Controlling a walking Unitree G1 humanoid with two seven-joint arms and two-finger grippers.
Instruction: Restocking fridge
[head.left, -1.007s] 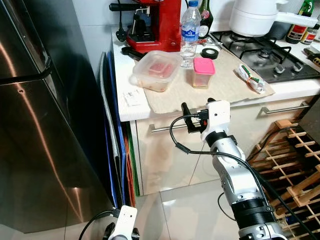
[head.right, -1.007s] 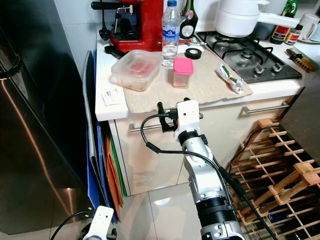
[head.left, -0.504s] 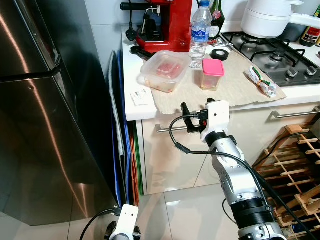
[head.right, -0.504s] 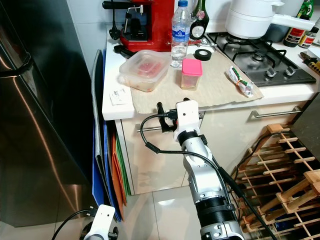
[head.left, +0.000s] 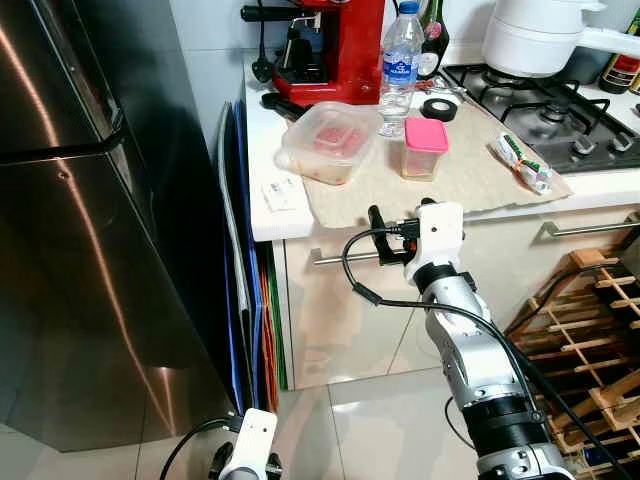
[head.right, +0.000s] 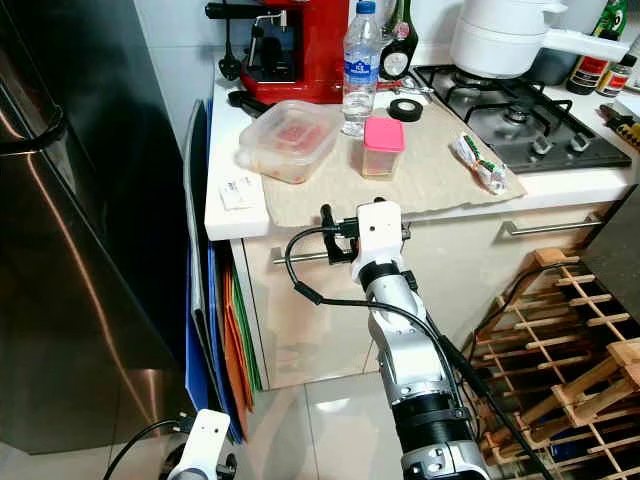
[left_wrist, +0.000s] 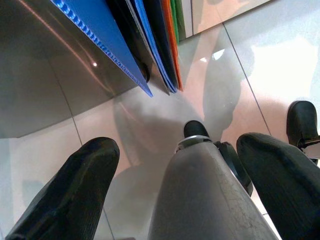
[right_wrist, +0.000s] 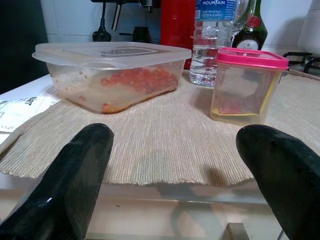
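Fridge (head.left: 70, 230) stands shut at nine o'clock in the left eye view, its steel door taking the whole left side. On the counter at twelve o'clock sit the clear food tub (head.left: 330, 142), the pink-lidded jar (head.left: 425, 147) and the water bottle (head.left: 401, 55) on a woven mat (head.left: 440, 185). Since half a second ago the right gripper (head.left: 385, 236) has edged slightly to the right; the scene itself has hardly shifted, so the walk-up seems over and a reach is likely next.

From the right eye view, the same layout holds, with coloured boards (head.right: 215, 330) wedged between fridge and cabinet.

Down the left wrist view, the left gripper (left_wrist: 195, 200) hangs idle over the floor tiles, fingers apart.

Along the right wrist view, fingers (right_wrist: 70, 185) are spread wide, empty, level with the mat's edge; tub at eleven o'clock, jar at one.
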